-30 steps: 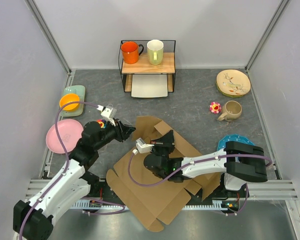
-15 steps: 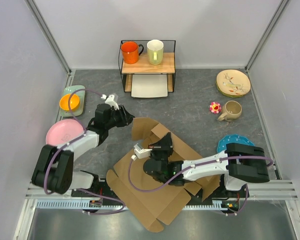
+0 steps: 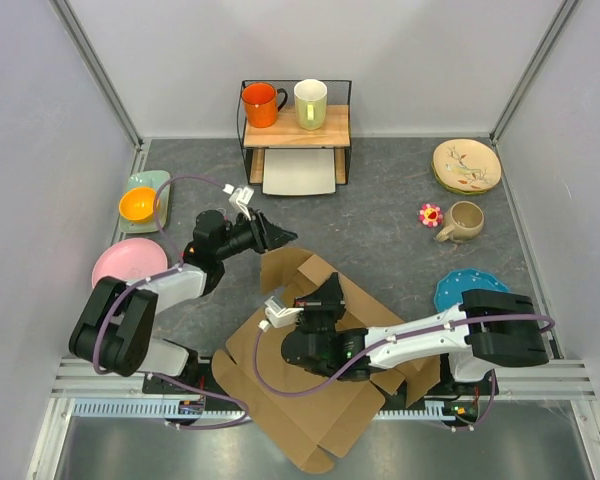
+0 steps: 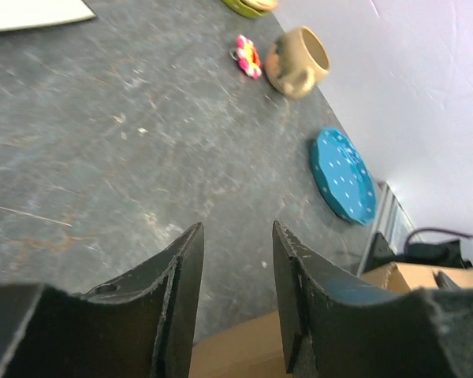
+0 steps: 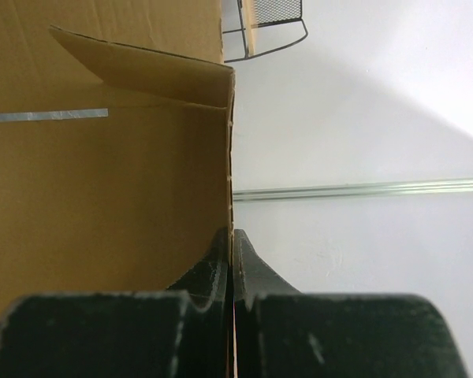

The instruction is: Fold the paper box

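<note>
Brown cardboard paper box [image 3: 315, 410] sits lower centre of the top view. It stands opened up on the grey worktop [image 3: 390, 190], with the sheet running down to the near edge. One flap [image 3: 285, 268] stands up at its upper end.

Right jaws are closed, pinching the edge of an upright cardboard wall. The right wrist view shows the thin edge running straight between the black fingers [image 5: 213, 276].

Left jaws are open with nothing between them. They're over bare worktop just upper left of the raised flap, pointing right, clear of the box.

Left wrist view shows a teal dotted plate [image 4: 344, 175], beige mug [image 4: 298, 61] and small pink flower piece [image 4: 248, 56] ahead, with a box corner at lower right. Pink plate [image 3: 120, 270] is at the left of the top view.
</note>
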Motion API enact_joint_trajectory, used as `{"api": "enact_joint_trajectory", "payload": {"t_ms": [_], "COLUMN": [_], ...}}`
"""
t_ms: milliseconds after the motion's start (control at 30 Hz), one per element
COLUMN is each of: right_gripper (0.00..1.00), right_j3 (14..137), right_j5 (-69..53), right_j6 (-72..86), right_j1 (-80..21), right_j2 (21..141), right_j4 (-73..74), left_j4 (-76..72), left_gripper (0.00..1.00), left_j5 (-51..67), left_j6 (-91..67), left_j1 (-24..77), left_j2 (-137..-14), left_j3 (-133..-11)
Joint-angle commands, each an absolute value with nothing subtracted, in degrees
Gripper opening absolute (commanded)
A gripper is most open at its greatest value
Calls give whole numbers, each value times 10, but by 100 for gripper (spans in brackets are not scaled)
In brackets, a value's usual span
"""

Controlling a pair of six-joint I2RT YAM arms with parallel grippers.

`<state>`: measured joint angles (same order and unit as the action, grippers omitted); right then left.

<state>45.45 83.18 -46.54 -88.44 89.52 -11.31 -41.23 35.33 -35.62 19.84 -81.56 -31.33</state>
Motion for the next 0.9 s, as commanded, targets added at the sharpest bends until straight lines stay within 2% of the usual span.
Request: {"api": "enact_joint_trajectory", "payload": {"t_ms": [0, 167, 300, 533, 867], "right_gripper": [0, 0, 0, 0, 0], "right_j3": [486, 494, 501, 504, 504], "right_j5": [865, 877, 886, 893, 888], "right_j6": [-401, -378, -340, -266, -194], "right_j1": [-904, -916, -920, -921, -928], "right_j2": [876, 885, 892, 890, 881], "right_j4": [-73, -66, -34, 40, 105], "left_j4": [-468, -457, -390, -367, -356], "left_gripper": [47, 46, 46, 47, 55], "left_j5": [407, 410, 381, 324, 215], "left_j6": [-370, -373, -352, -394, -439], "left_j1": [213, 219, 233, 253, 307], "left_j2": [-769, -726, -679, -608, -492], "left_j3": [-271, -233, -222, -175, -85]}}
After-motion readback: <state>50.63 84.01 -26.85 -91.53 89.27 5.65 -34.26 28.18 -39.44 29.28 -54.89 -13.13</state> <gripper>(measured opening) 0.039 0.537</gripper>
